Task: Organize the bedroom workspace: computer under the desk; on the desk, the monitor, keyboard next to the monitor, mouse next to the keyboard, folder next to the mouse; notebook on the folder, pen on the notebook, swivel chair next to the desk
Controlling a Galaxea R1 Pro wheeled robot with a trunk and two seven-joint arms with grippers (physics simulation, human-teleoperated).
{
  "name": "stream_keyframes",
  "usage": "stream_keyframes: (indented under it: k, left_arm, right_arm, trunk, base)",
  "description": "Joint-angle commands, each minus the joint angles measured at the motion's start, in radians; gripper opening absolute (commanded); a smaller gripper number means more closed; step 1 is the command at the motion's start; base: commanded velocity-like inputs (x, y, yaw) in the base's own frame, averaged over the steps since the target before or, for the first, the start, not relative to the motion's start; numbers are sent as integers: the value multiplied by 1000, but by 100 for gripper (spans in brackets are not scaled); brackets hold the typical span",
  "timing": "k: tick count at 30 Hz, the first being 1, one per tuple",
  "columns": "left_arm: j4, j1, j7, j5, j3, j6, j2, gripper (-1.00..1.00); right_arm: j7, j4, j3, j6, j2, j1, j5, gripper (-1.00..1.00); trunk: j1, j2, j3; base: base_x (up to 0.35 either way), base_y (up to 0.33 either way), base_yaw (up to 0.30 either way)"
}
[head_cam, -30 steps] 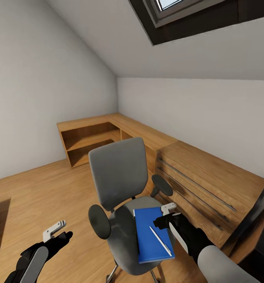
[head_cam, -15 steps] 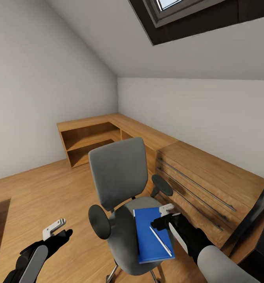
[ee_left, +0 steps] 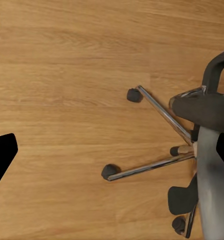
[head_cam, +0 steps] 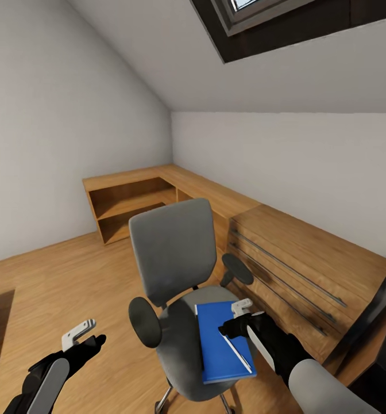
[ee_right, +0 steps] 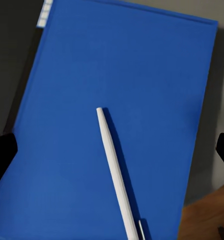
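The right pincer (head_cam: 237, 318) hangs directly above the pen (head_cam: 235, 352), its fingers spread wide with nothing between them; in the right wrist view the dark tips sit far out on either side of the white stick, which suggests it is lining up to take the pen first. The pen (ee_right: 117, 175) lies flat on the blue folder (head_cam: 223, 341), its long axis slanting across the cover, pointed tip toward the chair back, other end toward the seat's front edge. The folder rests on the seat of the swivel chair (head_cam: 176, 270), long side running from backrest to front. The left pincer (head_cam: 84, 339) waits over the floor beside the chair's armrest, parted and holding nothing, with the chrome base (ee_left: 157, 145) below it. Behind the chair stand the low oak cabinets (head_cam: 285, 253).
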Motion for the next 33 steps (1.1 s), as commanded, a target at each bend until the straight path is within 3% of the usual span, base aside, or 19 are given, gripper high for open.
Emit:
stream_keyframes:
  k: [1, 21, 26, 33]
  left_arm:
    - [-1, -1, 9, 11, 2, 2, 0, 100]
    - [-2, -1, 9, 11, 15, 3, 0, 100]
    - [-7, -1, 10, 17, 16, 10, -9, 100]
    - [-23, -1, 12, 14, 17, 10, -15, 100]
  right_arm:
    - [-3, -1, 3, 5, -1, -1, -10, 100]
    - [-1, 0, -3, 5, -4, -1, -10, 100]
    - [-4, 17, -3, -1, 1, -1, -7, 100]
    - [-4, 10, -2, 0, 1, -1, -5, 100]
  trunk:
    - [4, -8, -4]
    - [81, -148, -67]
    - [80, -148, -67]
    - [107, -197, -89]
  base:
    - [0, 0, 0]
    - [0, 0, 0]
    - [0, 0, 0]
    - [0, 0, 0]
